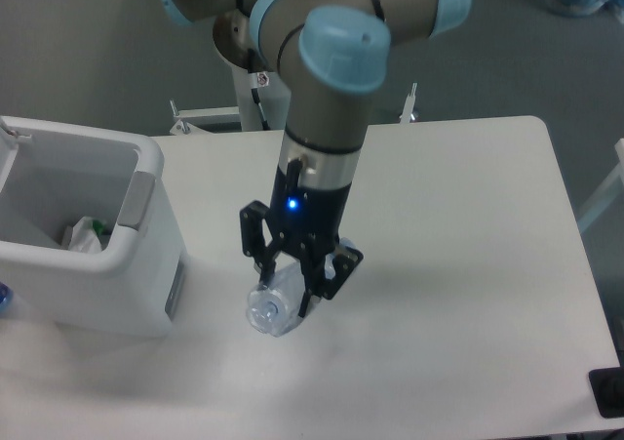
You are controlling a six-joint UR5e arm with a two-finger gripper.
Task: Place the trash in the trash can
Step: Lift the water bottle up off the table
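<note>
White tabletop fills most of what we see, with grey floor beyond its far edge. At the middle of the table, our black two-finger gripper has its jaws closed around a clear, flattened plastic bottle, whose round end faces the camera and sticks out below and left of the fingers; it looks lifted off the surface, though we cannot be sure. Above the gripper, a small blue light glows on the wrist, and the grey arm with pale blue joint caps rises towards the top edge. Left of the gripper, well apart from it, stands the large white boxy plastic trash can with rounded corners, a thick rim and a grey panel on the side facing the arm. Inside the can, low against its near wall, lies a crumpled white-translucent wrapper with a touch of green.
</note>
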